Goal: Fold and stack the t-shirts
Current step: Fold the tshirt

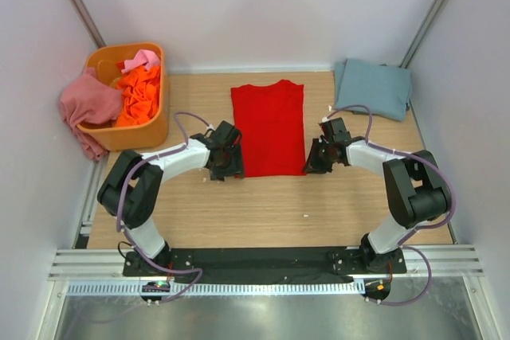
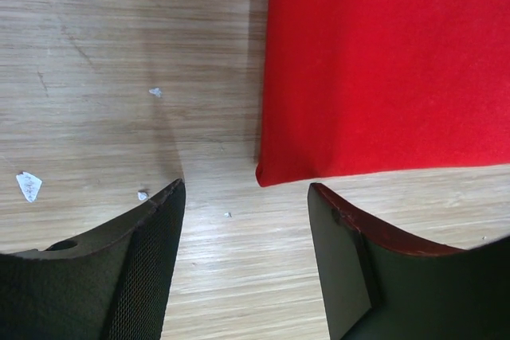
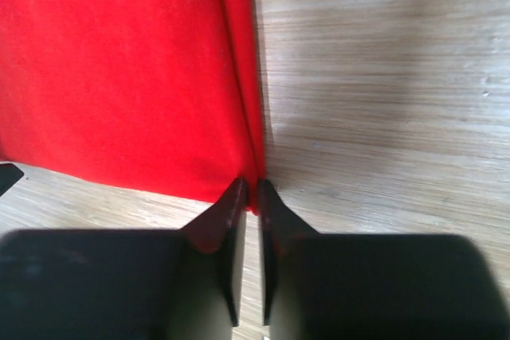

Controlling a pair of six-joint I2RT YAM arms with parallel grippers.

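On the counter at centre frame the red t-shirt lies flat, light limp cloth best pinched at its hem corners: right fingers nipped narrow on the lower-right corner, left fingers wide, empty, just beside the lower-left.
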